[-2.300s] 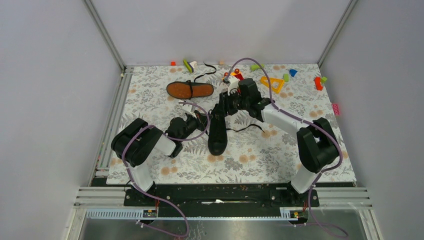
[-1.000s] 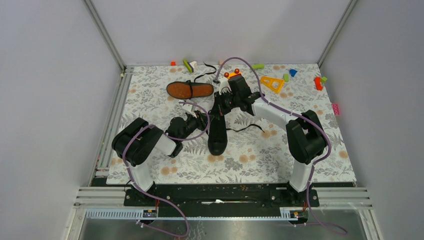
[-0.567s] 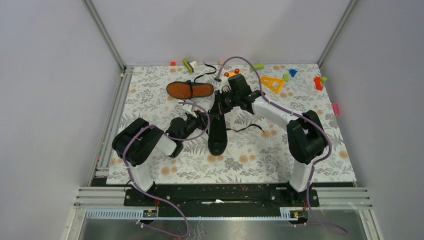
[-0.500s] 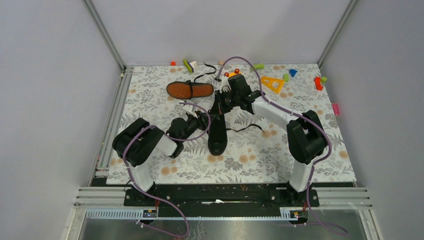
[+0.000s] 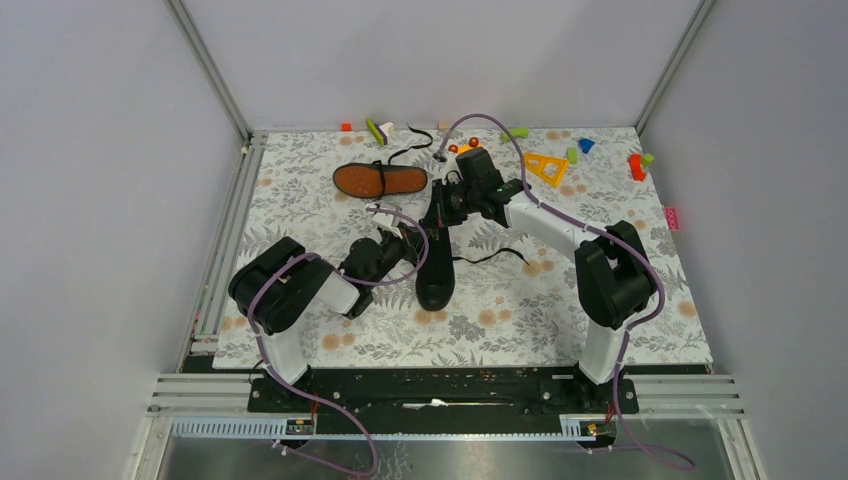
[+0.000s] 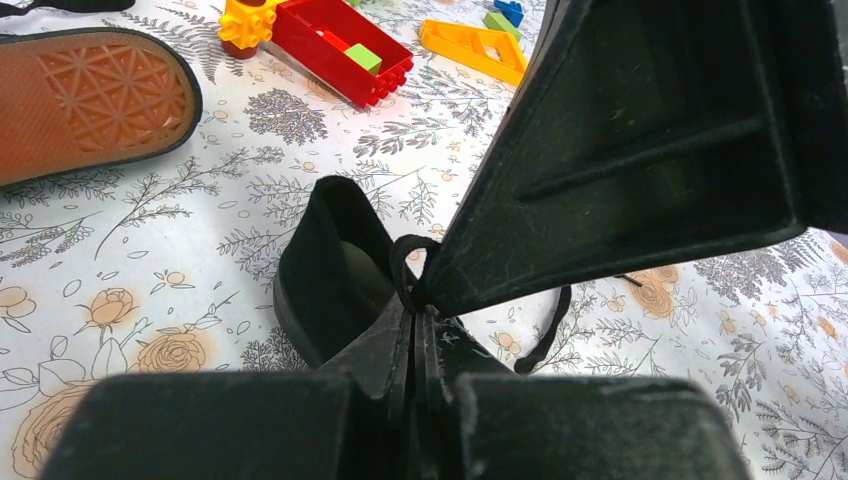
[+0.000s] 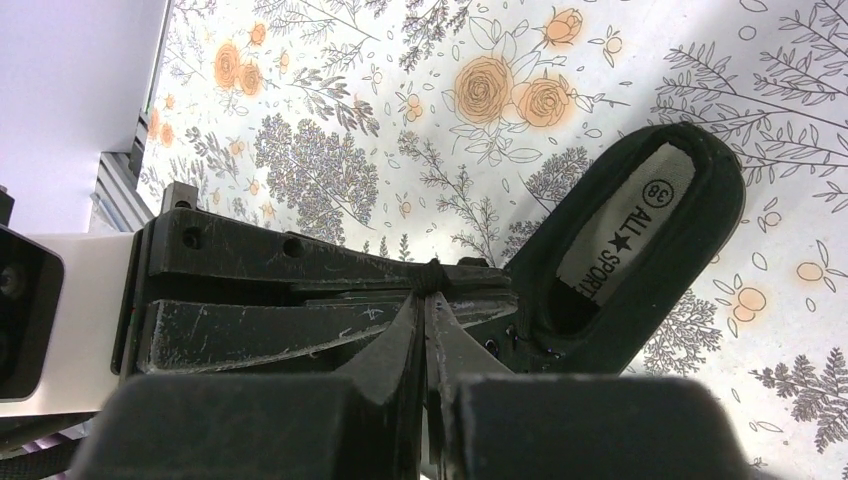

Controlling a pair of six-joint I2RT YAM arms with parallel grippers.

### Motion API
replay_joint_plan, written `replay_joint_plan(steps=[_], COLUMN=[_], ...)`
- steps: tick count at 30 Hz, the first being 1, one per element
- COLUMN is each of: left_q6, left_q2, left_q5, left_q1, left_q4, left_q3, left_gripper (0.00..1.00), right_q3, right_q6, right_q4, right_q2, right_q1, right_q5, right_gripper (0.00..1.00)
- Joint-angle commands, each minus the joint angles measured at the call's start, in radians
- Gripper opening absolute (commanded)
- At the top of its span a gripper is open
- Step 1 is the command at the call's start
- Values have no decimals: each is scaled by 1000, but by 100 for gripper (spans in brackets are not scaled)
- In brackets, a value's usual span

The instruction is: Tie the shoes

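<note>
Left hand and right hand — both pinched closed on the lace.
From above we see them meet over the upright shoe mid-desk, the second shoe lying sole-up behind. Left wrist: closed fingers grip a lace loop. Right wrist: closed fingers nip lace — beside the shoe's opening.

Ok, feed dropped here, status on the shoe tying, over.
Left end effector shut on lace; right end effector shut on lace. Both at upright shoe; second shoe sole showing, apart. Toy blocks far back, clear.
</note>
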Motion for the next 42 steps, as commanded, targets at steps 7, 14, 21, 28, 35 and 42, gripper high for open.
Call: replay_joint_plan(steps=[7, 14, 21, 28, 35, 42], left_q6=[-10, -27, -27, -33, -46, -76], left_q2=[6, 9, 2, -1, 6, 5], left_q5=[15, 26, 21, 25, 33, -12], left_q1=[2, 2, 6, 12, 21, 39], left_q4=[62, 75, 87, 94, 95, 30], left_q3=[31, 15, -2, -12, -18, -10], left_gripper=[0, 0, 0, 0, 0, 0], right_q3=[-83, -361, -652, -827, -851, -833], right_q6=[151, 459, 1025, 1353, 1442, 1423], right_q4=[36, 162, 293, 646, 826, 877], right_q2=[-157, -346, -448, -335, -191, -145], right_q1=[11, 11, 23, 42, 51, 44], right_q5=[188, 491, 640, 582, 582, 624], right_gripper=[49, 84, 83, 73, 63, 8])
